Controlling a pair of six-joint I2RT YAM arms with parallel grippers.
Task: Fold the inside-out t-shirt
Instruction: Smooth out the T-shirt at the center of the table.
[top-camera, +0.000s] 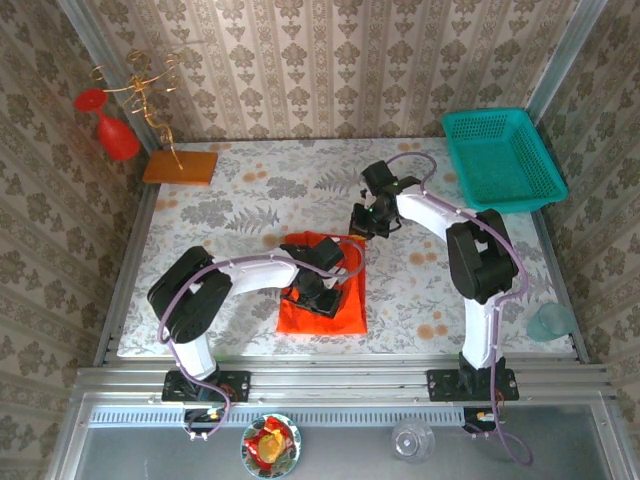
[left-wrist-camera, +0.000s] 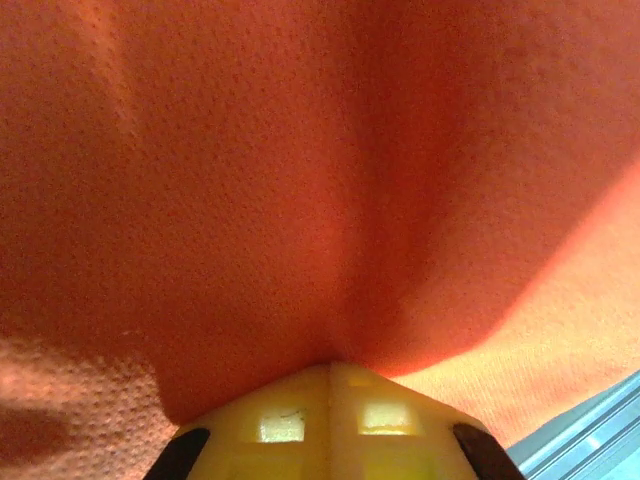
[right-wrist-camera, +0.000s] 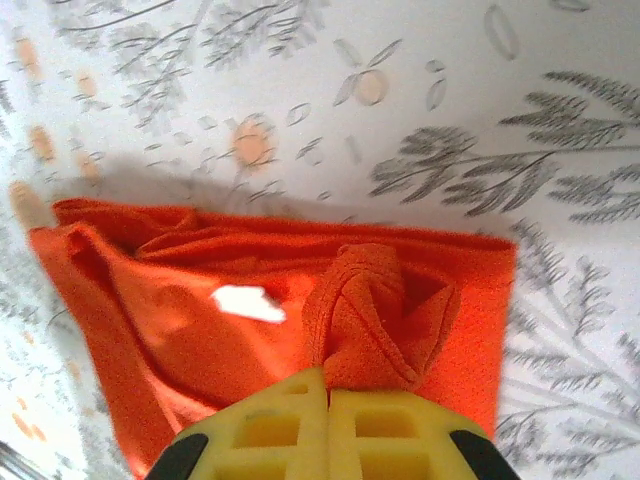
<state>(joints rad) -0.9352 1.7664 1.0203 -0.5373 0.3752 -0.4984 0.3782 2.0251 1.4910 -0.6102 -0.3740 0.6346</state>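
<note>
Mid-fold: left gripper (left-wrist-camera: 328, 368) and right gripper (right-wrist-camera: 328, 385) each pinch the bright orange-red cloth t-shirt (top-camera: 320, 322); next, probably draw its 1 o'clock corner toward 7 o'clock

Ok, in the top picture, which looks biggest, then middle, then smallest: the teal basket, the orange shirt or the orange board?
Biggest: basket
Middle: shirt, folded up, so it's only a bit smaller
Smallest: board, easily
</note>
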